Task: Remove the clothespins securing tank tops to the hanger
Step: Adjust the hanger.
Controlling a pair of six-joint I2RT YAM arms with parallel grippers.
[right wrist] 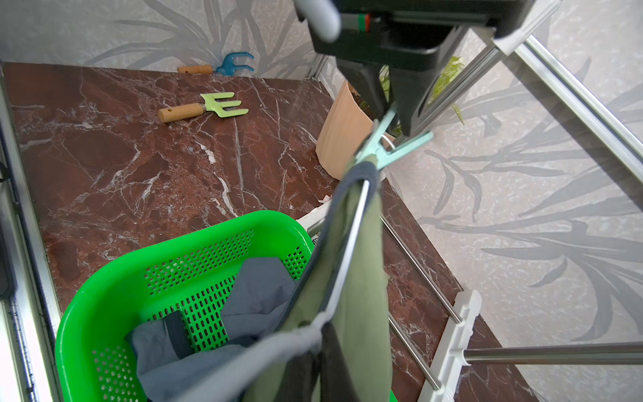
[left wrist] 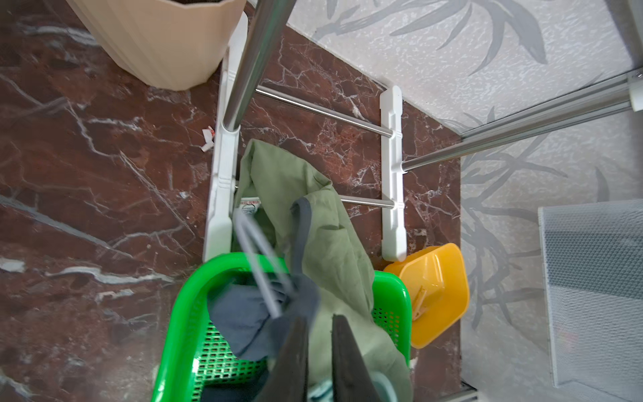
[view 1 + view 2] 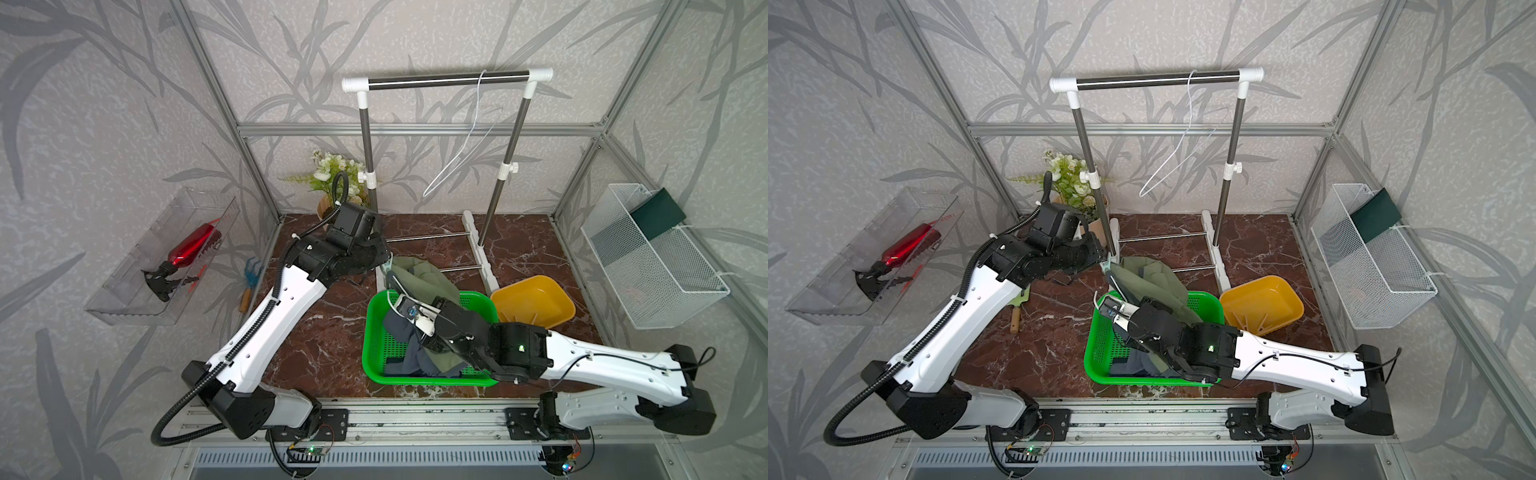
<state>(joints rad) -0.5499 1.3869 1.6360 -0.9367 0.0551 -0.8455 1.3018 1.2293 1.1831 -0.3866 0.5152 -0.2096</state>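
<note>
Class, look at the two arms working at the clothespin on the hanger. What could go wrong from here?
1. The mint-green plastic clothespin bites the grey-blue trim of the olive tank top. If the left gripper pulls before it opens fully, the white wire hanger may be yanked from the right gripper.
2. Once freed, the pin could slip and drop onto the red marble tabletop, missing the yellow plastic tub.
</note>
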